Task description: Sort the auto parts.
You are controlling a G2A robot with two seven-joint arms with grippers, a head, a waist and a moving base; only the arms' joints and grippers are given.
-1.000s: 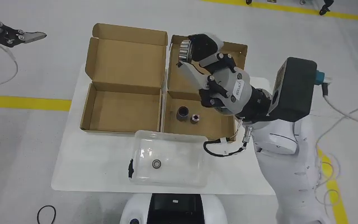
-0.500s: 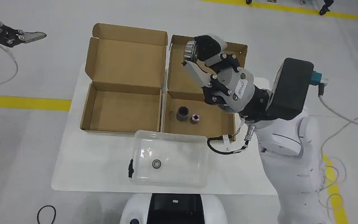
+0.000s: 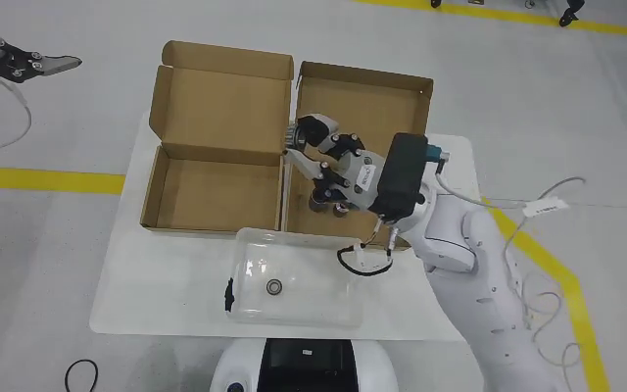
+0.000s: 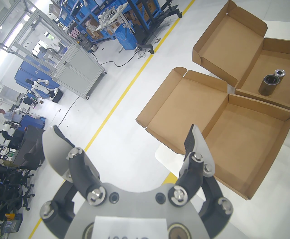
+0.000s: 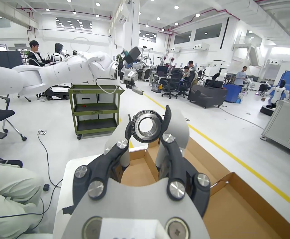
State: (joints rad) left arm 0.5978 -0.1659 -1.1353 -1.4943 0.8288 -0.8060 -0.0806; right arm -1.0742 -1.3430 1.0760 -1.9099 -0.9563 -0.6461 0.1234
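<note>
Sleeve [image 4: 268, 87] and bushing [image 4: 279, 74] boxed at 1 o'clock; your right gripper [image 5: 147, 123] clenches a roller bearing [image 5: 145, 114], left gripper [image 4: 122, 135] released; small bearing [image 3: 275, 287] waits at 6 o'clock.

place: big robot lab hall | far past the right gripper's [image 5: 147, 122] jaws: green cart [image 5: 96, 111], office chairs [image 5: 177, 85], white robots [image 5: 277, 92], lights [image 5: 176, 7] high above | past the left gripper's [image 4: 123, 132] jaws: blue shelves [image 4: 126, 25], yellow floor line [image 4: 117, 101]
</note>
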